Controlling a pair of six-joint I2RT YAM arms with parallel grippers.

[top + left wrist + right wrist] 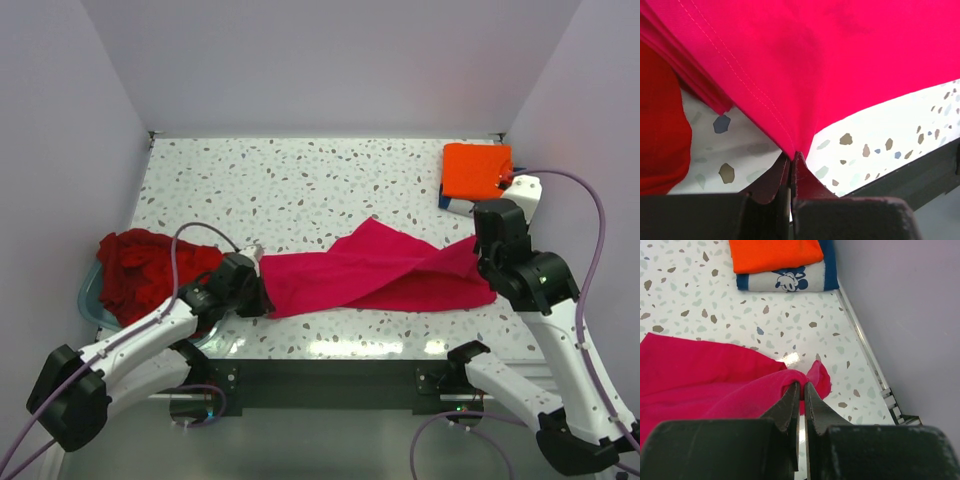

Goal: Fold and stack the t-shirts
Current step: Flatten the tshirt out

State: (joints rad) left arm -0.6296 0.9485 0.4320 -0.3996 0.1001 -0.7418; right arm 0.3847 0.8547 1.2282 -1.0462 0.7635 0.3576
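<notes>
A magenta-pink t-shirt lies twisted and stretched across the front of the table between both grippers. My left gripper is shut on the shirt's left end; in the left wrist view the cloth rises from the pinched fingertips of the gripper. My right gripper is shut on the shirt's right end, and in the right wrist view a bunched fold sits between its tips. A folded orange t-shirt lies on a folded navy one with white print at the back right.
Dark red t-shirts are heaped in a pale blue tub at the left, just behind my left arm; the red cloth shows in the left wrist view. Walls close in the table on three sides. The table's black front edge runs below the shirt.
</notes>
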